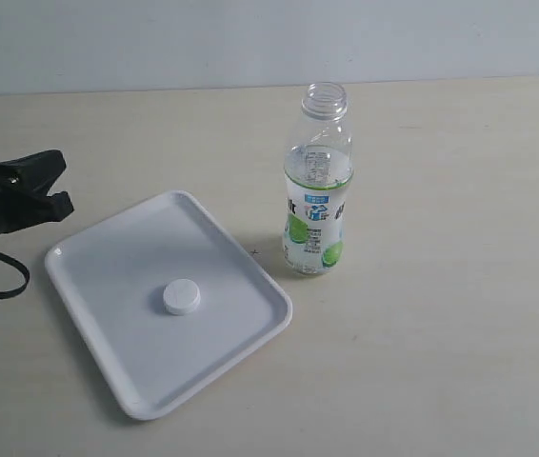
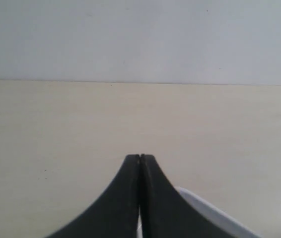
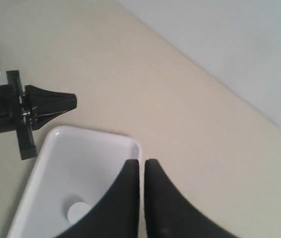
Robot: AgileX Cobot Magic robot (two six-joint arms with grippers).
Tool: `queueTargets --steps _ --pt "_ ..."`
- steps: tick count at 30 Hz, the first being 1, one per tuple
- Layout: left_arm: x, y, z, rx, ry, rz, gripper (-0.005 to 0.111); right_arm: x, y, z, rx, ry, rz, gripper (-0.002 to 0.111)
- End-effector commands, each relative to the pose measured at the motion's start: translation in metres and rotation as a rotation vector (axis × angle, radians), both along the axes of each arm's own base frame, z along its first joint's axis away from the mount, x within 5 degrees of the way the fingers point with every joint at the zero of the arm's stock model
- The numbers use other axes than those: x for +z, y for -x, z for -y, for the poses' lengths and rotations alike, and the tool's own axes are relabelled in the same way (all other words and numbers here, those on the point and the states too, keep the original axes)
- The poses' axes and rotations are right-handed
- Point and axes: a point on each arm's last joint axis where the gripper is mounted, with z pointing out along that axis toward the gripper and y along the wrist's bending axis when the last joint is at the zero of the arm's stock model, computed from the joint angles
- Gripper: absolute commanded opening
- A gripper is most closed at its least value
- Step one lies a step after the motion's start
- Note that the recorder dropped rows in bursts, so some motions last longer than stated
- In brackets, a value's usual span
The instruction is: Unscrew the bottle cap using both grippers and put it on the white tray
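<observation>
the left gripper point(image 2: 140, 158) has its jaws pressed flat together with nothing between them, and it hangs just off the far-left corner of the white tray point(image 1: 108, 257), apart from the rim; a corner of that tray shows low beside its fingers in the left wrist view. the bottle cap point(image 1: 182, 297) lies flat near the middle of the tray, beyond the left jaws and clear of both grippers. further from those jaws, past the tray's right edge, the bottle point(image 1: 317, 190) stands upright on the beige table point(image 1: 441, 333), its threaded neck open. the right gripper point(image 3: 141, 162) is outside the exterior view; its jaws are all but together, only a thin slit between them, pinching nothing, above one end of the tray with the cap below them
</observation>
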Motion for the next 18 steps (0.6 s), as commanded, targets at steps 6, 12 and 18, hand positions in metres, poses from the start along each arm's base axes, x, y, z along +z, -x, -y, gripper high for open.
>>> queueTargets --steps 6,12,18 --pt "0.027 0.013 0.023 0.012 -0.145 -0.016 0.000 0.025 0.075 0.083 -0.149 -0.064 0.123 0.000" --pt "0.047 0.044 0.019 0.009 -0.149 0.027 0.000 -0.009 0.107 0.118 -0.225 -0.126 0.182 0.000" --pt "0.060 0.096 0.002 0.044 -0.095 0.123 0.000 -0.050 0.122 0.136 -0.258 -0.154 0.254 0.000"
